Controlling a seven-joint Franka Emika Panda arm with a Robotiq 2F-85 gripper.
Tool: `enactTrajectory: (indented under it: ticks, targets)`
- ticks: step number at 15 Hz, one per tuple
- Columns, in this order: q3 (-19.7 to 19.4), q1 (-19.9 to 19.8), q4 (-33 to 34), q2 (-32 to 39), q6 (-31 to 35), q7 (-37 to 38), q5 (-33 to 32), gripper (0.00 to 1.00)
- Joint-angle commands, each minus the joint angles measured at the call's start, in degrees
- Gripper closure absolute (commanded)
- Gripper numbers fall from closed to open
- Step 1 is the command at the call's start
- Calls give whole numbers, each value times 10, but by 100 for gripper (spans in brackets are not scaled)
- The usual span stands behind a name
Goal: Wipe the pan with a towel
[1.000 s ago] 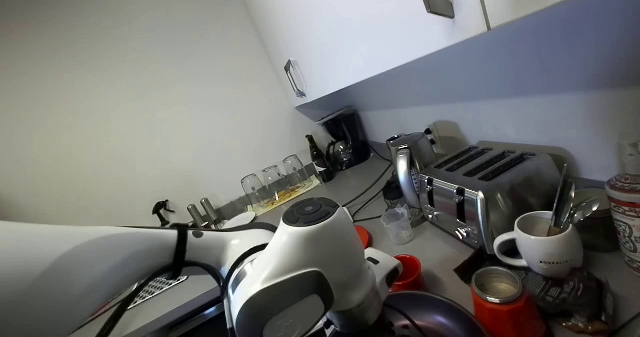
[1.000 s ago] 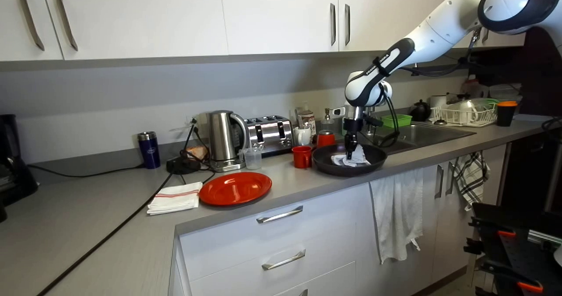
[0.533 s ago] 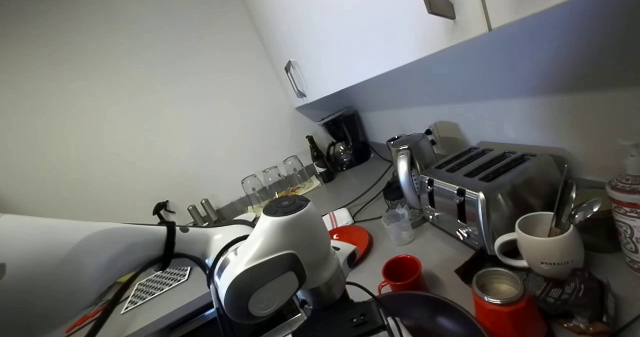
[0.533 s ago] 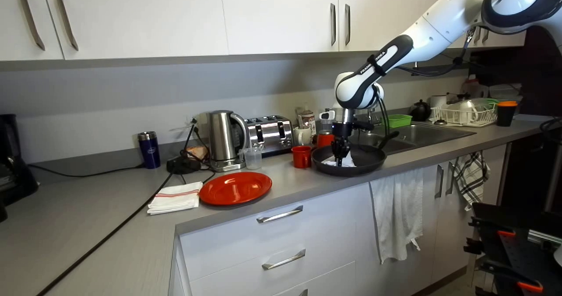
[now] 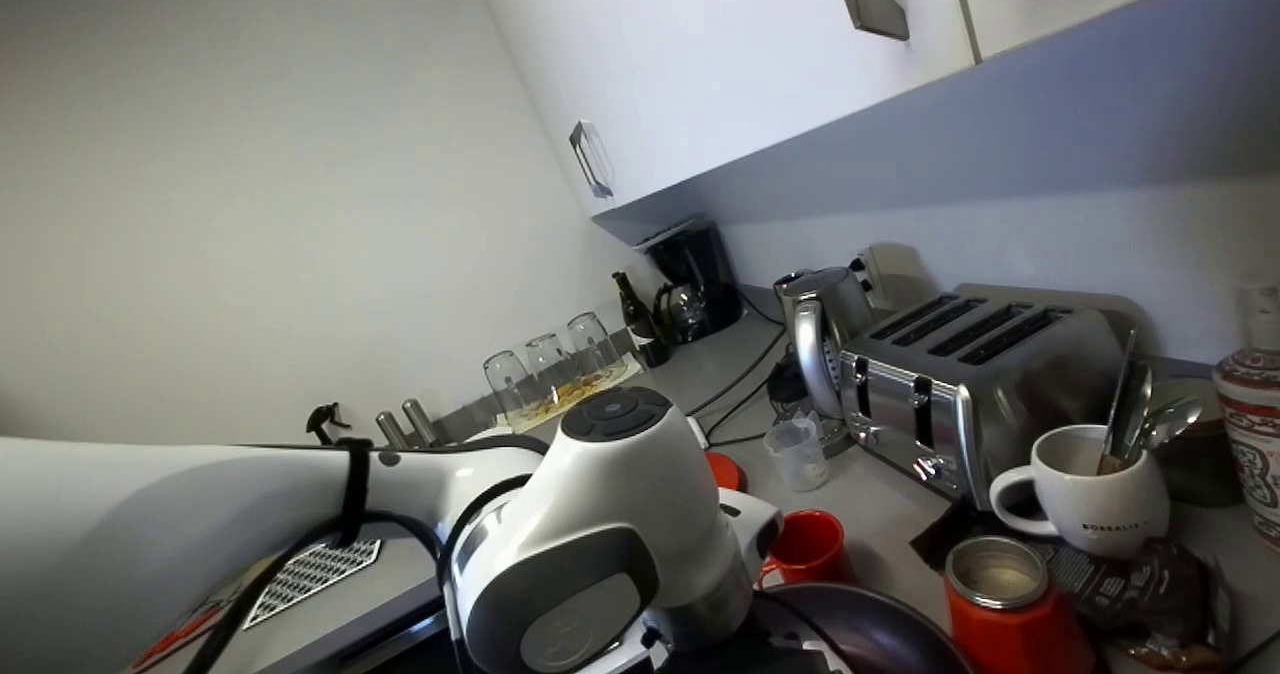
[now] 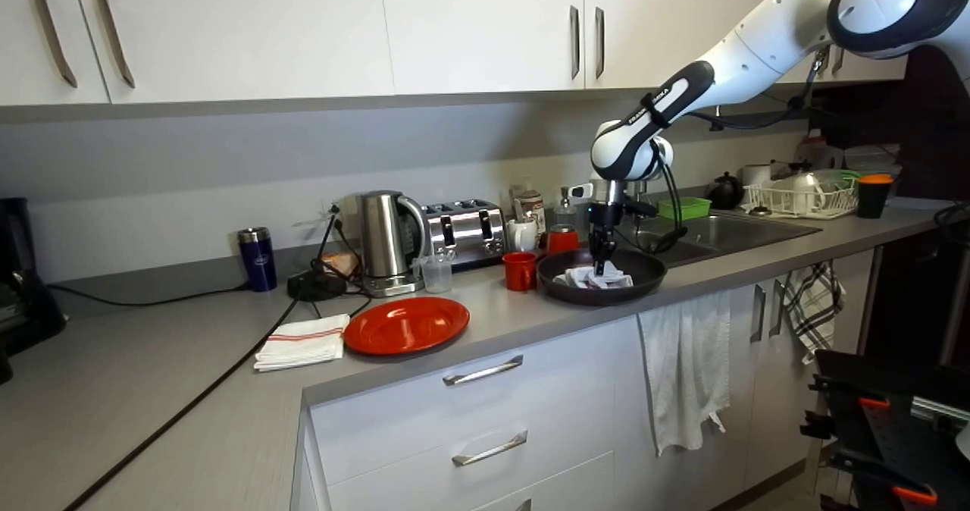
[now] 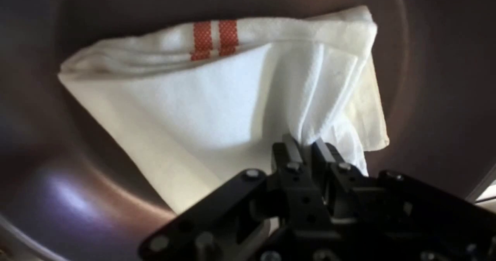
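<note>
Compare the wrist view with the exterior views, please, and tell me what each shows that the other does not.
Only the wrist view clearly shows the two red stripes on the towel and how the gripper pinches it. Absent from the wrist view, the kettle, toaster and red cup appear in both exterior views. Shared by the wrist view and an exterior view: the towel lying in the pan, with the gripper down at it.

The white mug (image 5: 1095, 499) seems to read BOREALIS, the arm (image 6: 727, 67), part-covered, FRANKA EMIKA.
</note>
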Motion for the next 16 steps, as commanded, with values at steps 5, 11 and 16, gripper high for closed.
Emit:
enactTrajectory:
  ticks: [5, 11, 16]
  targets:
    - [-14, -6, 12, 5, -9, 11, 17, 93]
    - [12, 24, -16, -12, -10, -19, 6, 93]
    - [22, 40, -14, -13, -29, -30, 8, 93]
